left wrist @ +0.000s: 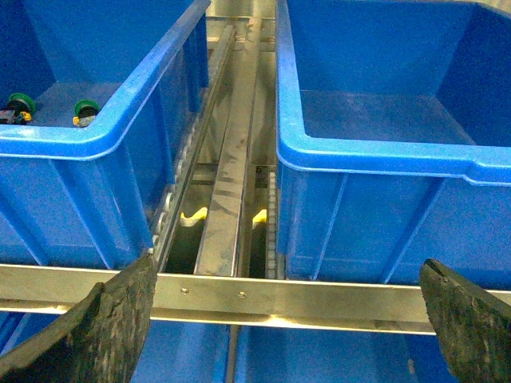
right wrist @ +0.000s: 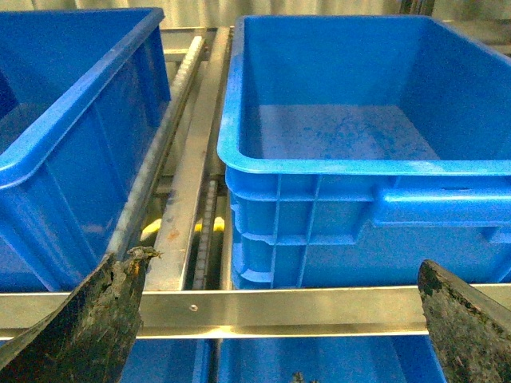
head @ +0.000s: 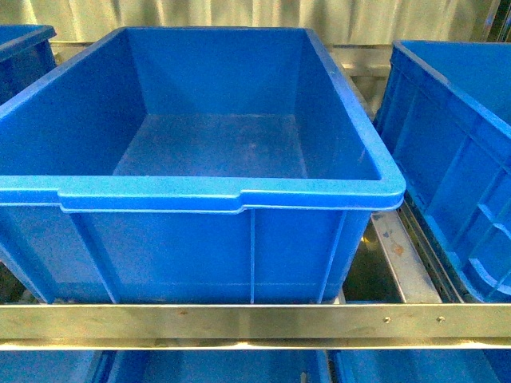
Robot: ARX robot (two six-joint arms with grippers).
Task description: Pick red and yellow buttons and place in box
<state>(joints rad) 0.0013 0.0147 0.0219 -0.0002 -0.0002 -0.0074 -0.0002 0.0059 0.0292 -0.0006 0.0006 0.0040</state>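
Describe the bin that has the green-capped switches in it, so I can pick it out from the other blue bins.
In the left wrist view two blue bins sit either side of a metal roller rail. The one you want is the bin beside the rail holding two green-capped switches in its corner. Its neighbour across the rail shows a bare floor.

Glossy blue plastic box [head: 200,195], brushed metal rail [head: 255,321], rough matt pincer pads [left wrist: 104,319].

No readable text, label, brand or number anywhere on the blue bins [head: 239,199].
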